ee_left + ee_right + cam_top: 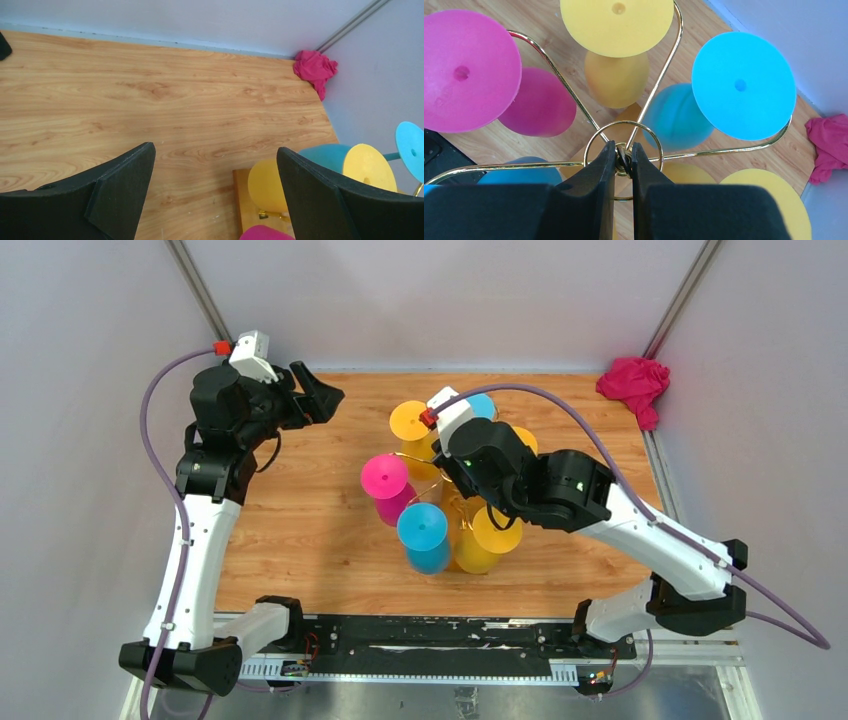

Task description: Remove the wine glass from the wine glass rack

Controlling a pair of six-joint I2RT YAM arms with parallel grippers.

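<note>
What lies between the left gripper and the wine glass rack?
Nothing but bare table: the top view shows plain wood separating the open left gripper from the wine glass rack.

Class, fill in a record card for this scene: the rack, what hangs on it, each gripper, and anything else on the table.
wine glass rack: gold wire on a wooden base, standing mid-table
on the rack: pink glass, yellow glass, blue glass and others, hanging foot-up; none taken off
right gripper: shut on the top of the rack's centre post
left gripper: open, empty, above bare table, left of the rack
cloth: pink, crumpled in the far right corner
</note>
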